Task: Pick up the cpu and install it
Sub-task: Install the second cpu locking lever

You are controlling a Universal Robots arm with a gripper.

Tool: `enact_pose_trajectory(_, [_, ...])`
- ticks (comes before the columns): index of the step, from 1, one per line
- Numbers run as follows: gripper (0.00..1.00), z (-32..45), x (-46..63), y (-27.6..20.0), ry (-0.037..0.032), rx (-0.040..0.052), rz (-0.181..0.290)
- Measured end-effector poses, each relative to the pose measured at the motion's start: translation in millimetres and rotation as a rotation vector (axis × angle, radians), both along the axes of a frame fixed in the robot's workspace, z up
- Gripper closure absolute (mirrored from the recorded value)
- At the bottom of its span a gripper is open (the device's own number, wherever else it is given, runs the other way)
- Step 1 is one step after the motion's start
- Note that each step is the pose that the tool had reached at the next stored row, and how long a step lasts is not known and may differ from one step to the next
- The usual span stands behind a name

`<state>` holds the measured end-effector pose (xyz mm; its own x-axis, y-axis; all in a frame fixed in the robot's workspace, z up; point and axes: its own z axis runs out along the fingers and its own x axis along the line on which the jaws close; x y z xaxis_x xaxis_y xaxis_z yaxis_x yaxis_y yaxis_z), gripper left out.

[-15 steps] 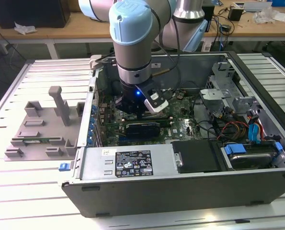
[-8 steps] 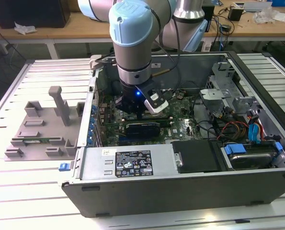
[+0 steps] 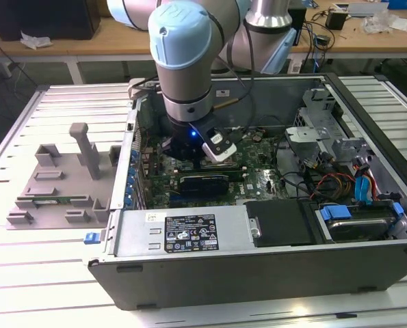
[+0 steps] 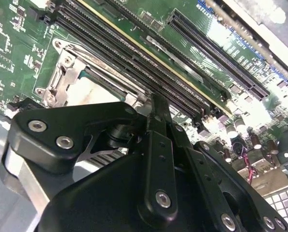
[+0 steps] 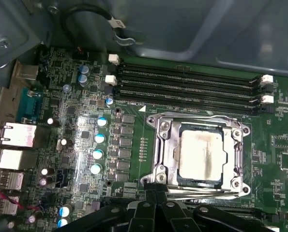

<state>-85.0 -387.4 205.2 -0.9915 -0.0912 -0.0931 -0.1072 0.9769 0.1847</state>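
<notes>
The cpu (image 5: 202, 153), a flat square chip with a pale silver top, lies inside the motherboard socket, with the metal frame (image 5: 161, 145) around it. It also shows in the second wrist view as a pale patch (image 4: 91, 92) inside the frame. My gripper (image 5: 154, 187) is shut with nothing between its black fingers. Its tips (image 4: 156, 110) hover over the socket frame's edge, beside the chip. In the exterior view the arm's wrist (image 3: 182, 75) reaches down into the open computer case (image 3: 258, 273).
Long memory slots (image 5: 182, 82) run beside the socket on the green motherboard (image 3: 258, 181). A power supply (image 3: 182, 232) and a drive bay with coloured cables (image 3: 367, 184) stand inside the case. A grey fixture (image 3: 59, 184) lies on the table at the exterior view's left.
</notes>
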Motion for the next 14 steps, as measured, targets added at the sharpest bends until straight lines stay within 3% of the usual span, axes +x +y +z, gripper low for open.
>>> enact_pose_trajectory(2, [0.89, -1.3, -2.5, 0.0, -0.0087, 0.0086, 0.0])
enact_pose_trajectory(3, [0.89, -3.6, -5.1, 0.0, -0.0189, 0.0099, 0.0])
enact_pose_trajectory(4, [0.89, -5.4, -7.1, 0.0, -0.0286, 0.0289, 0.0])
enact_pose_trajectory(5, [0.89, -5.3, -7.4, 0.0, -0.0294, 0.0329, 0.0])
enact_pose_trajectory(6, [0.89, 0.2, -7.4, 0.0, -0.0295, 0.033, 0.0])
enact_pose_trajectory(8, [0.89, 28.6, -7.4, 0.3, -0.0294, 0.0266, 0.0])
enact_pose_trajectory(11, [0.89, 54.2, -7.4, 0.9, -0.0293, 0.0151, 0.0])
enact_pose_trajectory(14, [0.89, 58.9, -0.8, 1.3, -0.0255, -0.0029, -0.005])
